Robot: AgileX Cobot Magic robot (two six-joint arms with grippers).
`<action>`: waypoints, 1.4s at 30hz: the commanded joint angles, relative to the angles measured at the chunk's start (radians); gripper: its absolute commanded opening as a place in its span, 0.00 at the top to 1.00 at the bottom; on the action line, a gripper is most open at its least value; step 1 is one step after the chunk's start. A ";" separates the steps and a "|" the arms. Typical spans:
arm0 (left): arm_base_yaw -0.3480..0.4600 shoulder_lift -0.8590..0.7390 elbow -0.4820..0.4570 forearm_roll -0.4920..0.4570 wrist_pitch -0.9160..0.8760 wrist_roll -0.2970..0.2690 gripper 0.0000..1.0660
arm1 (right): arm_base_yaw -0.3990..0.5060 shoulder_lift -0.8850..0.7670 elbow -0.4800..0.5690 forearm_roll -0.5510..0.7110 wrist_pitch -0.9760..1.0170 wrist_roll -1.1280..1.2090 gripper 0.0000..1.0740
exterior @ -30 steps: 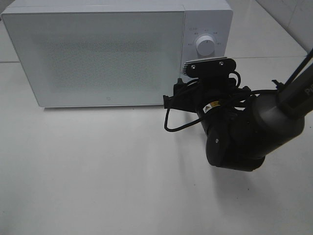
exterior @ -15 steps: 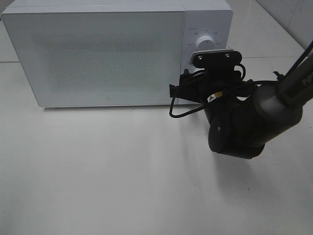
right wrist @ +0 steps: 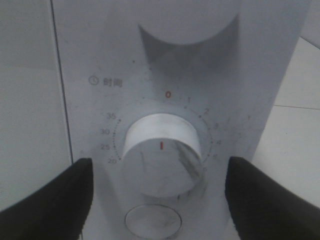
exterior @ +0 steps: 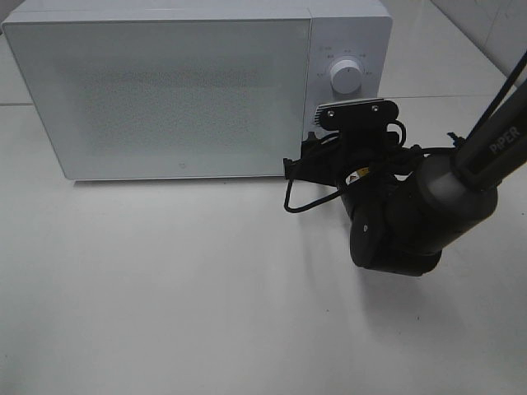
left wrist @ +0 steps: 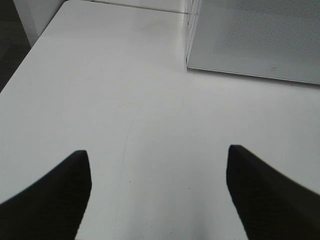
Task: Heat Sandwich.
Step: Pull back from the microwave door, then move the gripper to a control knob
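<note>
Left gripper, mine: fingers apart over the white table. Microwave: door closed. Right gripper, mine: fingers apart, facing the timer dial, short of it. Sandwich: out of sight; I cannot tell where.

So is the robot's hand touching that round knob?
Apart. The right wrist view shows the right hand open, a finger each side of the knob, with white panel showing between each finger and the knob.
</note>
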 commanded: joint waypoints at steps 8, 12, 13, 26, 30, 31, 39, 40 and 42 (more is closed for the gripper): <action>0.002 -0.023 0.001 -0.001 -0.013 -0.006 0.33 | -0.004 -0.003 -0.010 -0.030 -0.185 0.006 0.38; 0.002 -0.023 0.001 -0.001 -0.013 -0.006 0.33 | -0.004 -0.003 -0.026 -0.028 -0.189 0.006 0.38; 0.002 -0.023 0.001 -0.001 -0.013 -0.006 0.33 | -0.004 -0.003 -0.026 -0.028 -0.189 0.006 0.38; 0.002 -0.023 0.001 -0.001 -0.013 -0.006 0.33 | -0.004 -0.006 -0.057 -0.030 -0.189 0.005 0.40; 0.002 -0.023 0.001 -0.001 -0.013 -0.006 0.33 | -0.004 -0.006 -0.057 -0.029 -0.189 0.006 0.61; 0.002 -0.023 0.001 -0.001 -0.013 -0.006 0.33 | -0.004 -0.006 -0.057 -0.029 -0.189 0.006 0.61; 0.002 -0.023 0.001 -0.001 -0.013 -0.006 0.33 | -0.004 -0.015 -0.057 -0.031 -0.190 -0.001 1.00; 0.002 -0.023 0.001 -0.001 -0.013 -0.006 0.33 | -0.003 -0.015 -0.057 -0.031 -0.190 -0.001 1.00; 0.002 -0.023 0.001 -0.001 -0.013 -0.006 0.33 | -0.003 -0.015 -0.057 -0.031 -0.190 -0.001 1.00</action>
